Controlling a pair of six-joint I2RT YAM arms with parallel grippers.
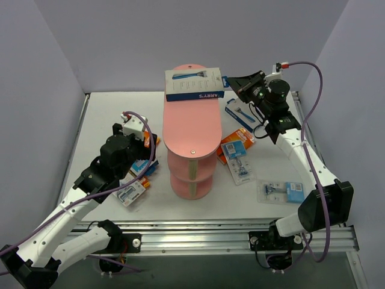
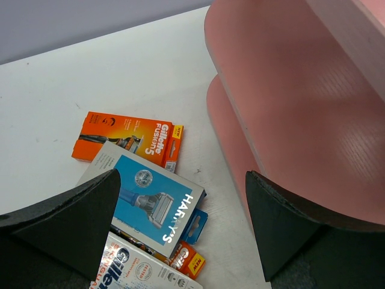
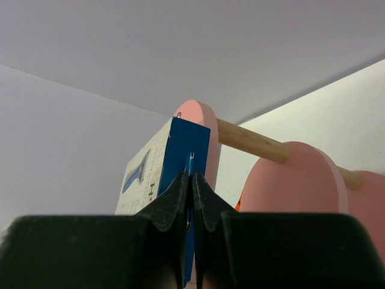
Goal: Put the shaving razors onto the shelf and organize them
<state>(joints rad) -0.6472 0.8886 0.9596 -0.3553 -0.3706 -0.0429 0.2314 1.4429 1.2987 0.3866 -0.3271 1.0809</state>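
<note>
The pink three-tier shelf (image 1: 191, 129) stands mid-table. A white-and-blue Harry's box (image 1: 194, 84) lies on the far end of its top tier. My right gripper (image 1: 231, 81) is shut on that box's blue hang tab (image 3: 191, 150); the right wrist view shows the top tier (image 3: 203, 114) and the beige post (image 3: 249, 139) behind. My left gripper (image 1: 139, 129) is open and empty, hovering left of the shelf (image 2: 289, 108) over a pile of packs: a Harry's box (image 2: 147, 201), an orange Gillette card (image 2: 129, 137) and a white Gillette pack (image 2: 138, 271).
Right of the shelf lie an orange blister card (image 1: 236, 144), a clear blister pack (image 1: 242, 170), a clear pack with blue insert (image 1: 281, 191) and a white-and-blue Harry's box (image 1: 239, 112). Grey walls enclose the table on three sides.
</note>
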